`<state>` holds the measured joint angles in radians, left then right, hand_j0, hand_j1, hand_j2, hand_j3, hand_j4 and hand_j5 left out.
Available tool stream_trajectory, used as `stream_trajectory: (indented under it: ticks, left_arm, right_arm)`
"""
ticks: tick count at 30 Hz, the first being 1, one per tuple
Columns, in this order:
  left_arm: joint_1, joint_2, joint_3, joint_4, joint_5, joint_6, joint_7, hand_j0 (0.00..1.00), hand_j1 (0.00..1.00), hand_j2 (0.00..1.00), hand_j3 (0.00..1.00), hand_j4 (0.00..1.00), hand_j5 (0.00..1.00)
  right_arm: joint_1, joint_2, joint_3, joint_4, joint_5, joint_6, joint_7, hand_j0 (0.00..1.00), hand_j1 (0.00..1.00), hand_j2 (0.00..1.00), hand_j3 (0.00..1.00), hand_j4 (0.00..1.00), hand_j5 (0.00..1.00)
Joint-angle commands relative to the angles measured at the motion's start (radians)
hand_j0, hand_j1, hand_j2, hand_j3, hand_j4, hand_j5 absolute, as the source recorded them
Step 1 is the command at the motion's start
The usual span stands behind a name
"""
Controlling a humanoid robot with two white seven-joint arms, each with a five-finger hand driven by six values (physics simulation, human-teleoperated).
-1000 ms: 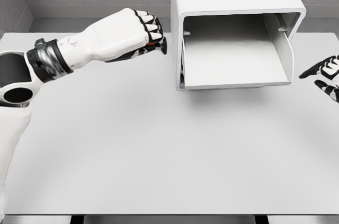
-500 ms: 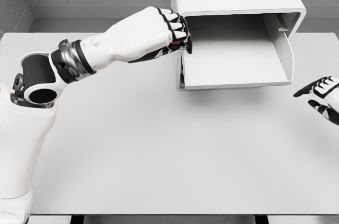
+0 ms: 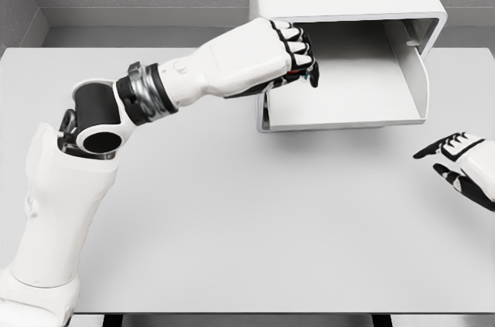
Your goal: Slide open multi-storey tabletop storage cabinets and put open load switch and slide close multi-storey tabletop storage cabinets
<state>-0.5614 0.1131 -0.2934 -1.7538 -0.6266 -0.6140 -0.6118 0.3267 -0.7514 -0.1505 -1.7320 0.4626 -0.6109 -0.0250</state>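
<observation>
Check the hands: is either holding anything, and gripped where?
The left hand is curled around a small red-and-dark object, mostly hidden by its fingers; the grip point cannot be told. The right hand is open and holds nothing.

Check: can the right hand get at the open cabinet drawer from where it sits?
Probably yes. The right hand hovers open above the table, right of and nearer than the drawer, with only bare surface between. The left hand, fist closed on a small object, occupies only the drawer's left side.
</observation>
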Motion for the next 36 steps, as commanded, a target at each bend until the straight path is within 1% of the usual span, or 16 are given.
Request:
stream_trajectory:
  ticks: [1,6,9,10,11,12,14,15,22,24,29,31,36]
  left_arm:
    - [0.000,-0.027,-0.009,0.011,-0.021,0.003,0.001,0.46,0.46,0.46,0.46,0.46,0.46]
    - [0.000,-0.050,-0.023,0.007,-0.025,0.003,0.001,0.46,0.46,0.46,0.46,0.46,0.46]
    - [0.002,-0.067,-0.024,0.007,-0.028,0.003,0.001,0.46,0.46,0.46,0.46,0.46,0.46]
    - [0.002,-0.067,-0.047,0.007,-0.027,0.003,0.001,0.46,0.46,0.46,0.46,0.46,0.46]
    - [0.002,-0.069,-0.052,0.008,-0.028,0.003,0.001,0.47,0.47,0.47,0.47,0.47,0.47]
    - [0.002,-0.079,-0.056,0.010,-0.028,0.003,0.001,0.47,0.47,0.47,0.47,0.47,0.47]
    - [0.002,-0.112,-0.058,0.016,-0.068,0.003,0.001,0.47,0.47,0.47,0.47,0.47,0.47]
    - [0.002,-0.113,-0.059,0.028,-0.084,0.003,0.001,0.47,0.47,0.47,0.47,0.47,0.47]
    - [0.000,-0.113,-0.066,0.056,-0.110,0.003,0.001,0.48,0.48,0.48,0.48,0.48,0.48]
    - [0.000,-0.113,-0.081,0.063,-0.110,0.003,0.001,0.48,0.48,0.48,0.48,0.48,0.48]
    - [-0.003,-0.113,-0.085,0.109,-0.125,0.003,0.001,0.48,0.48,0.48,0.48,0.48,0.48]
    - [-0.014,-0.113,-0.087,0.123,-0.133,0.003,0.001,0.49,0.49,0.49,0.49,0.49,0.49]
    - [-0.020,-0.113,-0.101,0.123,-0.137,0.003,0.001,0.50,0.50,0.50,0.50,0.50,0.50]
  right_arm:
    - [0.000,0.010,0.002,-0.001,-0.005,0.000,0.008,0.57,0.57,0.57,0.57,0.57,0.57]
    - [-0.003,0.012,0.019,-0.006,-0.005,0.000,0.010,0.57,0.57,0.57,0.57,0.57,0.57]
    - [-0.008,0.029,0.029,-0.009,-0.004,0.000,0.011,0.57,0.57,0.57,0.57,0.57,0.57]
    - [-0.011,0.035,0.029,-0.011,-0.005,0.000,0.031,0.57,0.57,0.57,0.57,0.57,0.57]
    - [-0.011,0.049,0.029,-0.009,-0.005,0.000,0.039,0.57,0.57,0.57,0.57,0.57,0.57]
    - [-0.012,0.049,0.029,-0.011,-0.005,0.000,0.040,0.57,0.57,0.57,0.57,0.57,0.57]
    - [-0.014,0.050,0.029,-0.011,-0.005,0.000,0.040,0.57,0.57,0.57,0.57,0.57,0.57]
    - [-0.014,0.050,0.029,-0.011,-0.005,0.000,0.040,0.57,0.57,0.57,0.57,0.57,0.57]
    - [-0.015,0.053,0.031,-0.009,-0.004,0.000,0.040,0.57,0.57,0.57,0.57,0.57,0.57]
    - [-0.021,0.053,0.039,-0.009,-0.004,0.000,0.040,0.57,0.57,0.57,0.57,0.57,0.57]
    - [-0.023,0.055,0.048,-0.012,-0.005,0.000,0.040,0.57,0.57,0.57,0.57,0.57,0.57]
    - [-0.035,0.061,0.063,-0.012,-0.004,0.000,0.040,0.57,0.57,0.57,0.57,0.57,0.57]
    - [-0.035,0.061,0.066,-0.014,-0.005,0.000,0.040,0.57,0.57,0.57,0.57,0.57,0.57]
